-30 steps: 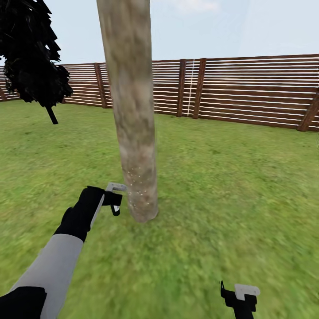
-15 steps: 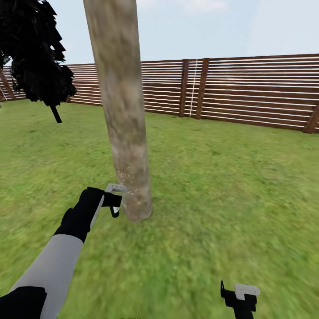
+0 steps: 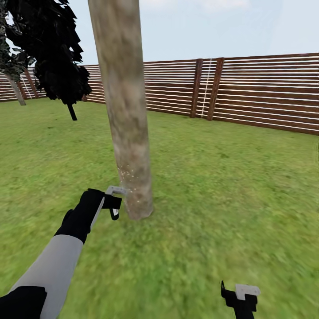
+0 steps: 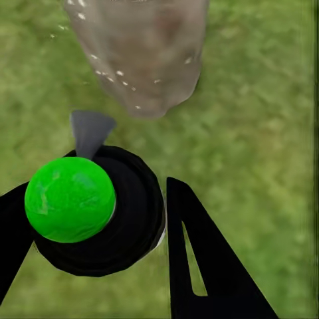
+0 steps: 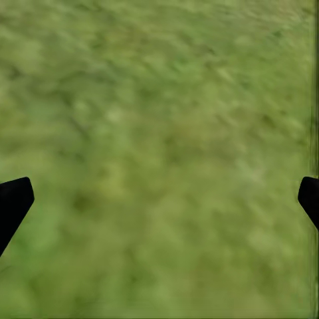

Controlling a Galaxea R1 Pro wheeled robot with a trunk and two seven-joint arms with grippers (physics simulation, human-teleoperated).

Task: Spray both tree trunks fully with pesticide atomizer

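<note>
Pale whitish specks of pesticide (image 3: 128, 177) dot the lowest stretch of the trunk (image 3: 126, 110), and they sit much as they did a second ago; what has changed is the head view itself, which has swung so that the black tree (image 3: 55, 53) and the fence (image 3: 248, 93) lie further right in the picture and a second pale trunk (image 3: 15, 88) has come into sight at the far left edge of the lawn (image 3: 212, 186). That reads as camera or base motion, not as movement of the things. The left gripper (image 3: 116, 201) keeps its place just beside the trunk base, its jaws pinching the atomizer (image 4: 100, 212), whose green cap (image 4: 70, 198) and grey nozzle (image 4: 90, 129) face the bark in the left wrist view. Specks show there on the near bark only. The right gripper (image 3: 239, 294) hangs low over grass, well apart from the trunk, jaws spread and holding nothing. Judgement: coverage is at an early stage, confined to the foot of this trunk, with the bark above bare. The shift suggests the robot is working round the trunk to reach untreated sides. The second tree is yet to be treated.
</note>
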